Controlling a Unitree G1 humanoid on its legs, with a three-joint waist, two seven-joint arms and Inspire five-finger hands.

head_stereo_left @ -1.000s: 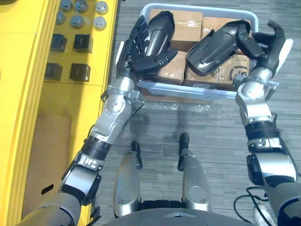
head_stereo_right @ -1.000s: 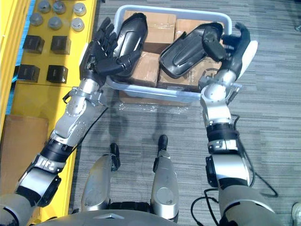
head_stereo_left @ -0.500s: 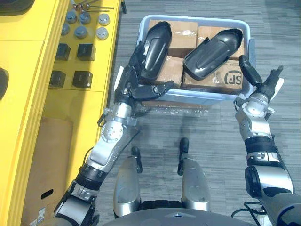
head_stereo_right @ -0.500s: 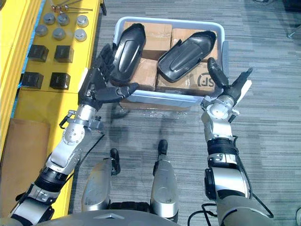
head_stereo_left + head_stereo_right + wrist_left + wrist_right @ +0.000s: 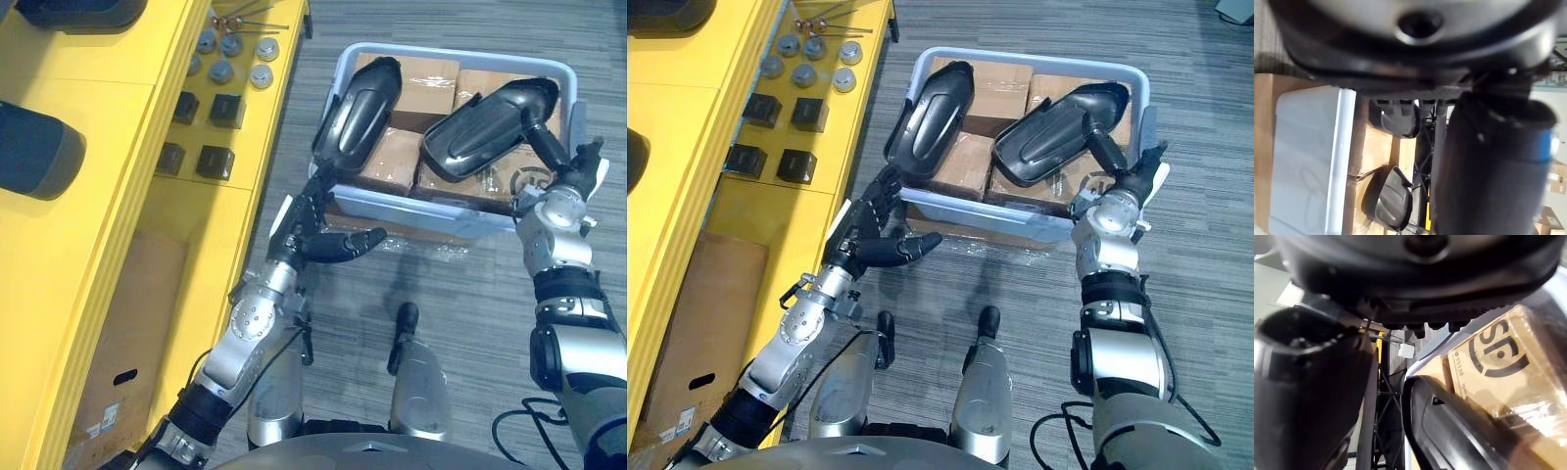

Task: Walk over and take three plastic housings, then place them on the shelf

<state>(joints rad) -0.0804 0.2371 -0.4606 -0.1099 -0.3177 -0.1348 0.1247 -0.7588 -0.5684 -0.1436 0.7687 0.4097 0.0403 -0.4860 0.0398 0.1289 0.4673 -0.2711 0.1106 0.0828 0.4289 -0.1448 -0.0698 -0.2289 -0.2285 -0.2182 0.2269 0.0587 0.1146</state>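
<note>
Two black plastic housings lie on cardboard boxes inside a pale blue bin (image 5: 446,204): one (image 5: 358,116) at its left end, the other (image 5: 490,117) at its right. My left hand (image 5: 318,235) hovers open just in front of the bin's near left corner, holding nothing. At the bin's near right corner my right hand (image 5: 573,178) is open, its thumb reaching toward the right housing without gripping it. The right wrist view shows that housing (image 5: 1459,431) close by. The left wrist view shows the left housing (image 5: 1388,203) past the bin wall (image 5: 1308,147).
A yellow shelf (image 5: 108,196) runs along the left. On it sit dark rounded parts (image 5: 39,152), black cubes (image 5: 206,162) and grey round pieces (image 5: 230,59). A brown carton (image 5: 132,323) stands on its lower level. Grey carpet (image 5: 460,294) lies in front of the bin.
My right hand has opened and let go of the right housing, and both hands have drawn back toward me. The housings rest in the bin. The whole view has shifted rightward.
</note>
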